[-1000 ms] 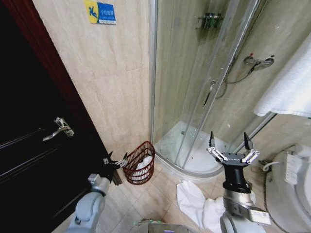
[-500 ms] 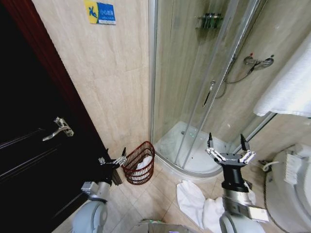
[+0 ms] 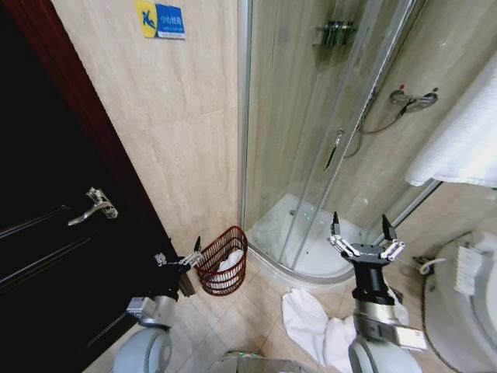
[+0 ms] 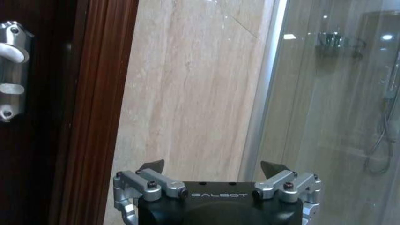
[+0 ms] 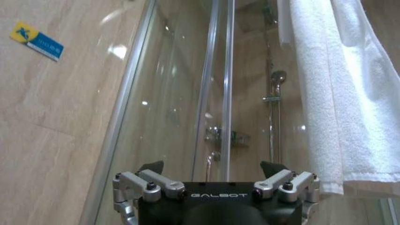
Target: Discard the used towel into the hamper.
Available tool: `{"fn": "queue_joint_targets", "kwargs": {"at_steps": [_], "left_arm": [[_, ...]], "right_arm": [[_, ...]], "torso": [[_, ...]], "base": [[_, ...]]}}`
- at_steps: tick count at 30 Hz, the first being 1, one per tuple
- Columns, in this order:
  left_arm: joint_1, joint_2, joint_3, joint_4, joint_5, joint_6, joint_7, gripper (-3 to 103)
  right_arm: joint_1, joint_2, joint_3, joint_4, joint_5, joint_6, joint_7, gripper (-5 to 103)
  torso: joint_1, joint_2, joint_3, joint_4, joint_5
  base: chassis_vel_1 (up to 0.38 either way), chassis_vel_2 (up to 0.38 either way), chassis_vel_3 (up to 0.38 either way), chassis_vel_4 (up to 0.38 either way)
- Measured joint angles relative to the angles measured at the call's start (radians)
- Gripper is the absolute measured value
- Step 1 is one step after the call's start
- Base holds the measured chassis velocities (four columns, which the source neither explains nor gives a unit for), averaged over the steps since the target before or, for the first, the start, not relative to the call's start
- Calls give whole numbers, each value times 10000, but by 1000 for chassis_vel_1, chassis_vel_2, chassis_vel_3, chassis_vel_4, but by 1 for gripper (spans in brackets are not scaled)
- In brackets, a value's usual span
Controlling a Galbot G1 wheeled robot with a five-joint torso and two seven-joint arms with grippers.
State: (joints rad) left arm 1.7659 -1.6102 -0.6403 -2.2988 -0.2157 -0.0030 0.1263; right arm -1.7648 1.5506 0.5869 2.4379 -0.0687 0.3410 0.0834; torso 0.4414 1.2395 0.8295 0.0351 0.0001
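Item: used towel (image 3: pixel 318 326), white, crumpled, lying on the tiled floor near the robot, between the shower tray (image 3: pixel 307 237) and the toilet (image 3: pixel 466 287). We are recording it as lying directly below and just left of the right hand (image 3: pixel 360 233), which we are judging the nearer one. Right hand: we are seeing its fingers spread wide, raised, pointing up, holding nothing. Left hand (image 3: pixel 180 260): also open and empty, hanging just left of the hamper (image 3: pixel 223 260). Hamper: standing on the floor against the wall by the shower corner, left of the towel, with white cloth showing inside.
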Motion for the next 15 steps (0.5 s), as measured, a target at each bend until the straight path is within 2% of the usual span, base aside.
{"fn": "queue_joint_targets", "kwargs": {"at_steps": [7,15], "left_arm": [[-12,8,5,22,-5,0,-1,100],[-18,13,11,35,-13,0,-4,100]], "right_arm": [[-113,-123,221,226,884,668,-681,100],[-278,-234,550,613,869,851,-606,100]], "torso": [[0,0,0,0,-1],[0,0,0,-1,-2]], "base": [[0,0,0,0],[0,0,0,0]]}}
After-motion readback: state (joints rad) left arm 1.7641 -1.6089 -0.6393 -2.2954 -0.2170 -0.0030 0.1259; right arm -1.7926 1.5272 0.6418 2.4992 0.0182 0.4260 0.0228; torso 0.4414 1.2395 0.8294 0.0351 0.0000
